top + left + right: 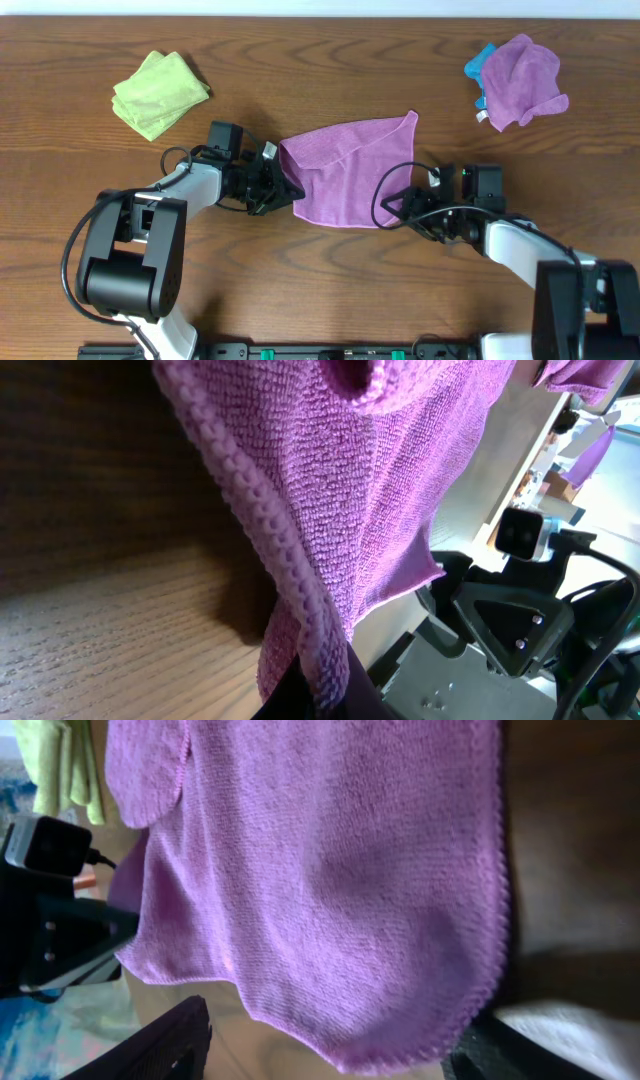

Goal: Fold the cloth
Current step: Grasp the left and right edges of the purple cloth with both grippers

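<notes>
Two pincers flank the cloth point(345, 170), left pincer point(287, 189) clamping its edge, right pincer point(402, 207) open beside it.

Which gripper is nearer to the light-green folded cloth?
Left. The left gripper holds the lilac cloth at its edge facing the green cloth; the right gripper is at the opposite edge, farther away.

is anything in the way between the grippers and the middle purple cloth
Nothing visible. The left gripper meets the cloth at its left edge, the right gripper at its lower right; the green cloth and purple-blue bunch lie far off.
</notes>
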Controlling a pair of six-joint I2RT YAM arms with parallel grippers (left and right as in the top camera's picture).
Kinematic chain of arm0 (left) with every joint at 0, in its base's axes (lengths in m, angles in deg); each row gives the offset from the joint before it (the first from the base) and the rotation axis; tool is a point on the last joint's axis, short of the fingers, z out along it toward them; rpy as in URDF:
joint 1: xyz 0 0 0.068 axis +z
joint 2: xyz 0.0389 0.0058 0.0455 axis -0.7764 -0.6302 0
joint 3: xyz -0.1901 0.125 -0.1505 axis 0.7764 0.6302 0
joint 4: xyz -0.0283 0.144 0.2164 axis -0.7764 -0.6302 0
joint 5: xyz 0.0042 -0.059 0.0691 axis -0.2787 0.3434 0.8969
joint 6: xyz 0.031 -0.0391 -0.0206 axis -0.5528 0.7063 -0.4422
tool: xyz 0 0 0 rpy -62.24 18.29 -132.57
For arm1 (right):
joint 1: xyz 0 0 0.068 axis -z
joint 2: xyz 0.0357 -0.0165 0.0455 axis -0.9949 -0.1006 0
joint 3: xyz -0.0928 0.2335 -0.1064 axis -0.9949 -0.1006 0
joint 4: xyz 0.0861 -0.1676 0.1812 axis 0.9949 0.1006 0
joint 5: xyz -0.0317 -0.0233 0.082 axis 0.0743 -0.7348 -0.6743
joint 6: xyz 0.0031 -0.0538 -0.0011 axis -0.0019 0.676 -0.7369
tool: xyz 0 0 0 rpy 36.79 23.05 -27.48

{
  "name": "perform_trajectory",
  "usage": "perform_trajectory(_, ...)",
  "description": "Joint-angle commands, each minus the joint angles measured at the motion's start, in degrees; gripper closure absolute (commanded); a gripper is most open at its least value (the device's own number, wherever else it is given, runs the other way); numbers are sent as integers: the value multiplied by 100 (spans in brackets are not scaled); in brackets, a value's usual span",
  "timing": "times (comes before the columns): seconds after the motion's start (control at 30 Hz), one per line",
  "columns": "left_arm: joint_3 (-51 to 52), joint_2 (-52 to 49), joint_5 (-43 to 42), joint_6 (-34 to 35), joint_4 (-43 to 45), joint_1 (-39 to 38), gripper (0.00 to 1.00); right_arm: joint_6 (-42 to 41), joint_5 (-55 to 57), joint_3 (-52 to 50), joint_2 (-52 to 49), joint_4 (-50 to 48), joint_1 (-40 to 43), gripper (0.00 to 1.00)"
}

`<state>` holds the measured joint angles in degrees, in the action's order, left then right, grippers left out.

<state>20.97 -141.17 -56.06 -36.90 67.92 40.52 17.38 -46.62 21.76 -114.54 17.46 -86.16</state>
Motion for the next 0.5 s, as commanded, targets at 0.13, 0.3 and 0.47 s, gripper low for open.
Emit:
perform_trajectory(0.13, 26, -39, -160, -4, 0, -11, 94, -63, 774, -103, -920, -664, -68, 51)
perform_trajectory(0.3, 26, -39, -160, -4, 0, -11, 94, -52, 940, -101, -997, -852, -72, 89)
perform_trajectory(0.47, 24, -28, -160, -2, 2, -11, 94, 162, 754, -81, -994, -929, -72, 99)
